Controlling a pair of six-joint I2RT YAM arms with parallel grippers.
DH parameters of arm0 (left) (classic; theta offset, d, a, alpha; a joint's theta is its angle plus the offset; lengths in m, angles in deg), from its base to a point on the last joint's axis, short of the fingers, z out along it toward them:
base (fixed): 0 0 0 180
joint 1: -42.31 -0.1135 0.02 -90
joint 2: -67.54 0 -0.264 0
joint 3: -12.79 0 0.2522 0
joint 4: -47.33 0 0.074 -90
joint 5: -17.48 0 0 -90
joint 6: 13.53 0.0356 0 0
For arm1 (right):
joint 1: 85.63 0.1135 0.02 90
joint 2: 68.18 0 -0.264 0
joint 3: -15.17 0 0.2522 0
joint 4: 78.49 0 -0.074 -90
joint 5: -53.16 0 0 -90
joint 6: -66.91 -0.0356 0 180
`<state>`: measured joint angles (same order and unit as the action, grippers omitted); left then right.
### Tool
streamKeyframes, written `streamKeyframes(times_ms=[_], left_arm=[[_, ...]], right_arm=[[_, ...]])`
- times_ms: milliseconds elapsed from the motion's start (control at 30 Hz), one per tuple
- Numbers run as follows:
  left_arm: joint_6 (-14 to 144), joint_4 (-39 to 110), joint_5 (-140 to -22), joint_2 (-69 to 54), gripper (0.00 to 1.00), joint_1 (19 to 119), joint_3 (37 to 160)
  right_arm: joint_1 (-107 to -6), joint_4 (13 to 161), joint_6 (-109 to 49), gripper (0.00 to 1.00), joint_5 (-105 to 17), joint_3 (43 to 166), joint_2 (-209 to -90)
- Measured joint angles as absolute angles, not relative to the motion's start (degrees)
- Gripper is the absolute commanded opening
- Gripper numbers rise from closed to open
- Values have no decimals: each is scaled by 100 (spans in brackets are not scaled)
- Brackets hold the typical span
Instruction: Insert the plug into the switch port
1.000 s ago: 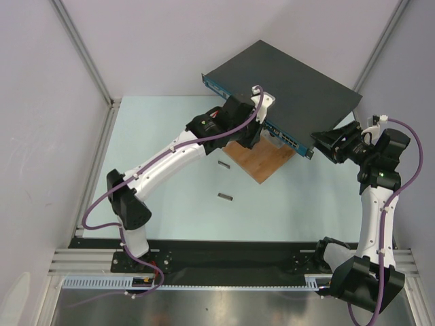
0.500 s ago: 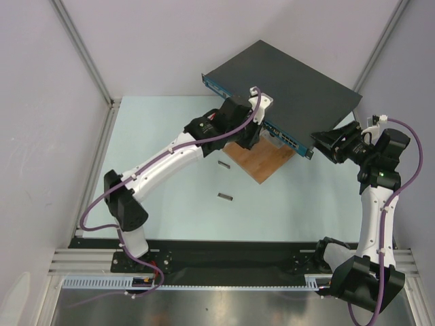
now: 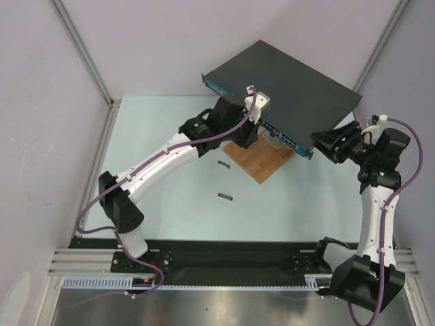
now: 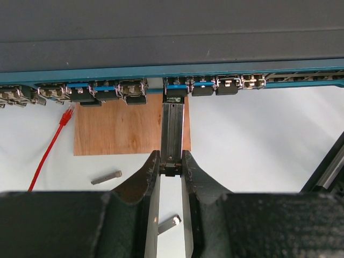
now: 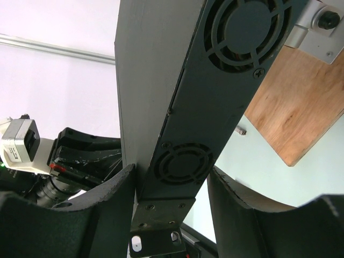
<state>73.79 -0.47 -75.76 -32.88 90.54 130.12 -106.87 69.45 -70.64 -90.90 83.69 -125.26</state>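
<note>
The switch (image 3: 285, 78) is a flat dark-grey box held up above a wooden board, its blue front face (image 4: 258, 79) lined with small sockets. My left gripper (image 4: 172, 161) is shut on the rear end of a long metal plug (image 4: 173, 126). The plug's far tip sits at the mouth of a port (image 4: 176, 95) near the middle of the row; how deep it goes I cannot tell. From above, the left gripper (image 3: 257, 129) is right against the front face. My right gripper (image 5: 172, 169) clamps the switch's fan-side end (image 5: 185, 161), at the box's right corner (image 3: 325, 144).
The brown wooden board (image 3: 262, 161) lies under the switch's front edge. Two loose metal plugs (image 3: 224, 165) (image 3: 225, 197) lie on the pale table. A red cable (image 4: 51, 145) trails at the left. Other plugs (image 4: 131, 91) fill neighbouring ports. Enclosure walls stand close.
The left wrist has shifted slightly left, and its elbow has swung left. The right arm and the switch have not moved.
</note>
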Motion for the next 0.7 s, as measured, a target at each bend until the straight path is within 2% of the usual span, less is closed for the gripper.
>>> streamKeyframes(times_ms=[700], left_arm=[[7339,-137,-7679,-3441,0,9050,13128]], right_arm=[[-10687,6940,-7060,28,-9097,8374,-12537]])
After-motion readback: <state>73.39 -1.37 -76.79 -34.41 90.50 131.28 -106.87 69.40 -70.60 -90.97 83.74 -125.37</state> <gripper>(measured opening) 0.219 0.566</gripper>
